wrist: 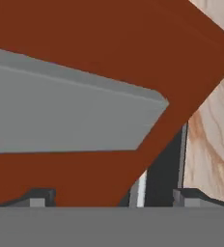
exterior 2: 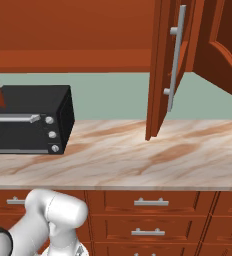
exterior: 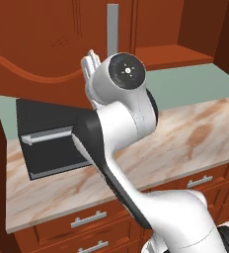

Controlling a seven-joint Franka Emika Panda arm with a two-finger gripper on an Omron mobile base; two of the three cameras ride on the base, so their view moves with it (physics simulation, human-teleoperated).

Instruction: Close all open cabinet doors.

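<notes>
Where the wall cabinets hang above the counter, three reddish-brown wooden doors stand swung out. In the right base view, one open cabinet door (exterior 2: 160, 70) is seen nearly edge-on, reaching down close to the counter; its long grey bar handle (exterior 2: 174, 60) runs vertically on two stubs. A second open door (exterior 2: 223, 45), at far right, shows a smooth face with a curved, arched panel edge. In the left base view a broad wooden door (exterior: 42, 49) with an arched lower contour spans the upper left, directly beyond the arm's upper joint; a grey vertical bar (exterior: 112, 28) handle is on its front.

The counter (exterior 2: 138, 155) is glossy marble-patterned stone, beige with rust veins. A boxy black toaster oven (exterior 2: 30, 120) sits at its left, with a silver horizontal handle and three small round knobs on its right side. Below are wooden drawer fronts (exterior 2: 148, 202) with short silver handles. The back wall (exterior 2: 108, 95) is flat pale green.

The gripper (wrist: 115, 197) shows in the hand view as two small dark finger tips (wrist: 39, 197), set well apart, wide, with nothing between them. Directly ahead of them lies a reddish-brown wooden door with a grey bar handle on its front; I cannot tell whether the tips touch the wood. The white arm (exterior: 121, 128) blocks the middle of the counter in the left base view.
</notes>
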